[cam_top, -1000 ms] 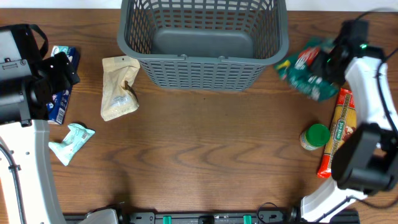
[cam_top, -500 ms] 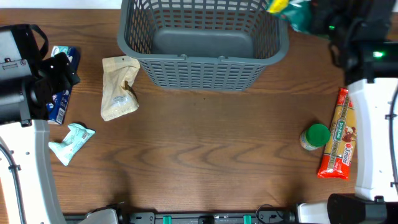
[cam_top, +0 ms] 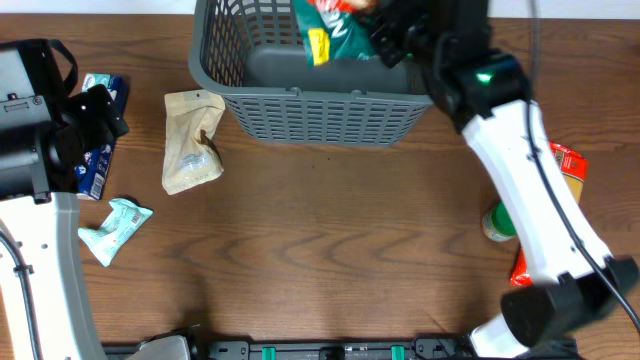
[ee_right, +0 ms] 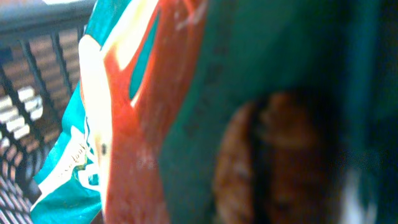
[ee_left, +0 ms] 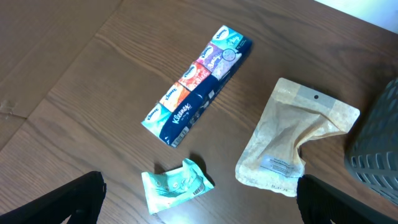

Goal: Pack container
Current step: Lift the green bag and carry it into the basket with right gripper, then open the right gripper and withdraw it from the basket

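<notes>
Basket: the big grey basket (cam_top: 320,112) sits at the far edge of the desk, about the middle, slotted walls all round and its floor in plain sight.
Right gripper: the right gripper (cam_top: 378,28) is out over the far right part of the basket, fingers pinching a snack bag (cam_top: 330,24).
Snack bag: green with red and yellow print, over the basket's opening. It fills nearly the whole right wrist view, lattice wall just beside it. How deep it hangs inside, I cannot tell.
Left gripper: the left gripper (cam_top: 103,113) hangs by the left edge of the desk, fingers (ee_left: 73,202) spread wide, nothing between them.
Tissue pack: the tissue pack (ee_left: 198,84) lies flat near the far left corner, partly under the left arm from above.
Pouch: a beige pouch (cam_top: 190,140) lies flat, just beside the basket's near left corner.
Small packet: a crumpled teal packet (cam_top: 115,228) by the left edge, nearer than the tissues.
Jar: a green-lidded jar (cam_top: 503,222) towards the right edge, half behind the right arm.
Red packet: a red-and-yellow packet (cam_top: 562,165) at the right edge, mostly hidden by that arm.
</notes>
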